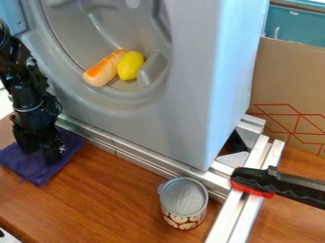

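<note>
Purple cloth (35, 174) is bunched on the wooden table (95, 204) under the gripper (41, 154). The claw's open. Any sideways drag might snag fabric on the metal rail (136, 160), imo.

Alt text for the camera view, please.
Black robot arm at left, its pincer down at a purple cloth on a wooden table. A grey toy washer holds a toy hot dog and yellow lemon in its round opening. In front, a can stands by metal rails; a black-and-red clamp sits at right.
</note>
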`<state>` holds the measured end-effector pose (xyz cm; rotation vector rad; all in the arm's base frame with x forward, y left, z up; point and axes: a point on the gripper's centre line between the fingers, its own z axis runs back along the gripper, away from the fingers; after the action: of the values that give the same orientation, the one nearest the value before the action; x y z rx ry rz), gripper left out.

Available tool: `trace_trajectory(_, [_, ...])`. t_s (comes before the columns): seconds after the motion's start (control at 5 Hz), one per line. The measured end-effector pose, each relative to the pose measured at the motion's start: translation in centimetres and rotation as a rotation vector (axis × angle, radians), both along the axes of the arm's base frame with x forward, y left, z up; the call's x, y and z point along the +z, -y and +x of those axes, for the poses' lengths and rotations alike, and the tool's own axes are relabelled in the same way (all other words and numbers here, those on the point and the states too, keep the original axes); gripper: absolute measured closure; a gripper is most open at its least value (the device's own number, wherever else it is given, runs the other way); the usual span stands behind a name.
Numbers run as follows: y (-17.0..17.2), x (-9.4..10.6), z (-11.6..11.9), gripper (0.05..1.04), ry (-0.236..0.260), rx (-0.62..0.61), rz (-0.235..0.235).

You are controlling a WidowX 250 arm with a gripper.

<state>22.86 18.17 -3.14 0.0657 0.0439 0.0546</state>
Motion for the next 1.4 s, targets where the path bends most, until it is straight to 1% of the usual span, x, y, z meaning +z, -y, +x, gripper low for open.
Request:
trace_trajectory(0.2, [0.6, -0.1, -2.2, 0.083, -0.065, 0.012, -0.006])
trace_trajectory(0.4, [2.3, 0.1, -6.5, 0.083, -0.195, 0.004, -0.047])
trace_trajectory(0.6, [3.2, 0.1, -8.6, 0.083, -0.259, -0.022, -0.066])
trace_trajectory(0.8, [2.8, -0.1, -8.5, 0.084, -0.261, -0.034, -0.062])
trace_trajectory(1.0, [1.4, 1.8, -7.5, 0.084, -0.175, -0.01, -0.038])
trace_trajectory(1.2, [0.7, 6.4, -6.0, 0.084, -0.058, -0.013, 0.02])
trace_trajectory(1.4, [2.5, 9.2, -6.5, 0.084, -0.038, -0.047, 0.047])
